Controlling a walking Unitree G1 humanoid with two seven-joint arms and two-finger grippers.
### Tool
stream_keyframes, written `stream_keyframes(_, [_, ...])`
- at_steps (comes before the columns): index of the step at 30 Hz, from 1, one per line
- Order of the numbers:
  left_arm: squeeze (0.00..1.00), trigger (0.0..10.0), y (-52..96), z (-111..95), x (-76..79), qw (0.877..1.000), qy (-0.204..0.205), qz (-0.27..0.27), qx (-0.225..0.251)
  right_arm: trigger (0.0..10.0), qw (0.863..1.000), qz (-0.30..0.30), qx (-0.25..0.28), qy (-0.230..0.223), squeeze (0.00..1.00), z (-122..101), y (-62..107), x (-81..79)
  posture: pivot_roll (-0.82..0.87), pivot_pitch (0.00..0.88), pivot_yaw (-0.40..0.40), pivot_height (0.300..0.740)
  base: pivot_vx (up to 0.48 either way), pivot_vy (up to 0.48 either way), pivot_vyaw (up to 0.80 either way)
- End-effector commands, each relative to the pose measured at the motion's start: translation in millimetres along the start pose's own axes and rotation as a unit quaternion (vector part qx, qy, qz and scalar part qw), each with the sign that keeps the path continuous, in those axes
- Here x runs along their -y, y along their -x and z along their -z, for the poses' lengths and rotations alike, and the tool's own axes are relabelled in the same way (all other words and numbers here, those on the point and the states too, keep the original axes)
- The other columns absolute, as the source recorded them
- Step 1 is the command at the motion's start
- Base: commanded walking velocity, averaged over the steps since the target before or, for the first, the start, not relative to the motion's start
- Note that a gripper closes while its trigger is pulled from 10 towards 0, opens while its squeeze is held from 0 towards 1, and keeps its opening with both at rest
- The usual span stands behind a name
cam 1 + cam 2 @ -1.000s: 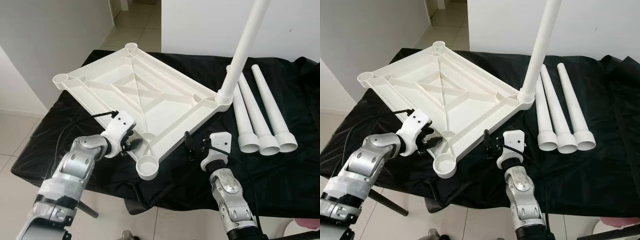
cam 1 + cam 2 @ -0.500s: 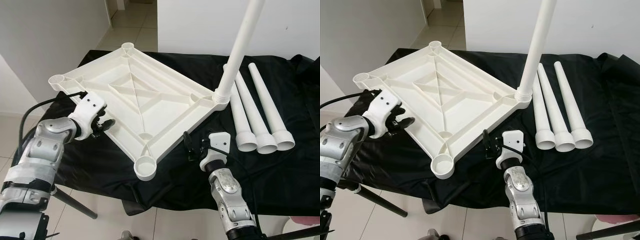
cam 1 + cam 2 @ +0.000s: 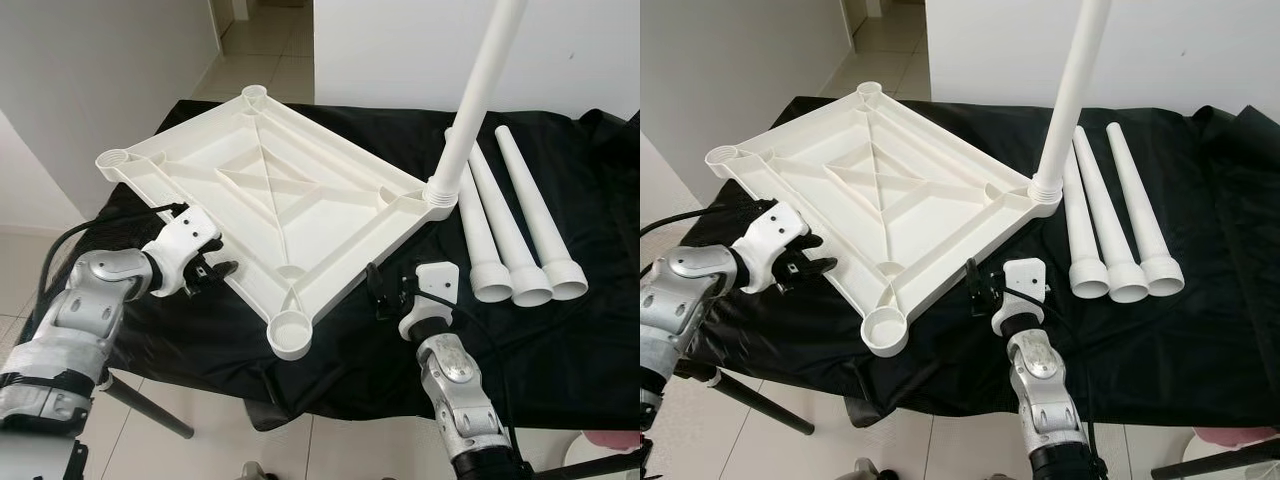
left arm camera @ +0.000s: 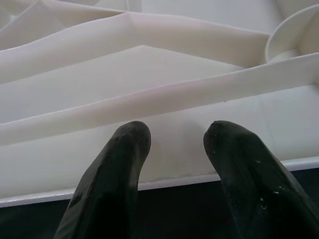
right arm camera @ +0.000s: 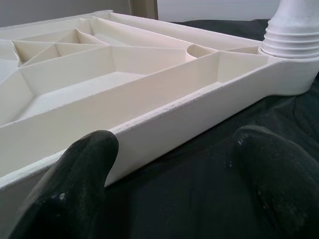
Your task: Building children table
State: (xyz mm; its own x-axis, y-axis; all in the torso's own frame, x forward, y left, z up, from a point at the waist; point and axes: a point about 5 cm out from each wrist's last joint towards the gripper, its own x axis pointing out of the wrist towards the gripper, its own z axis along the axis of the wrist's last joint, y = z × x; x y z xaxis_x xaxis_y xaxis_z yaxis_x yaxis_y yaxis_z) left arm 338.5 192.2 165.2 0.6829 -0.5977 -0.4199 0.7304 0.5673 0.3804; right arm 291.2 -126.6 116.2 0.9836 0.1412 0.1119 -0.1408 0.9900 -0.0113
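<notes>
Upturned white ribbed plastic tabletop (image 3: 270, 190) lies sockets-up for legs | one white tapered leg (image 3: 475, 95) fitted | left gripper (image 3: 215, 270), right gripper (image 3: 385, 292) open-fingered beside edges, likely steadying.

A black cloth (image 3: 560, 350) is covering the table (image 3: 150, 410), hanging in folds over its near edge, with a dark metal leg showing beneath at the near left; the white tabletop (image 3: 270, 195) is lying upside down on the cloth, ribbed underside facing up, with 1 white leg (image 3: 470, 100) standing in its far right corner socket. 3 loose legs (image 3: 515, 225) are lying side by side on the cloth just right of it, wide ends toward the near edge.
</notes>
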Motion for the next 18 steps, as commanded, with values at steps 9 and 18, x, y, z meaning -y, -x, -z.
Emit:
stream_keyframes(9, [0.00, 10.0, -13.9, 1, 27.0, 0.999, 0.005, 0.041, 0.006, 10.0, 0.999, 0.001, -0.050, -0.003, 0.00, 6, -25.9, -14.7, -0.03, 0.073, 0.073, 0.740, 0.000, 0.000, 0.00])
stream_keyframes(18, [0.00, 10.0, -26.1, -9, 47.6, 0.997, 0.018, 0.062, 0.030, 10.0, 0.998, 0.024, -0.057, 0.001, 0.00, 1, -48.0, -15.5, -0.02, 0.065, 0.068, 0.740, 0.000, 0.000, 0.00])
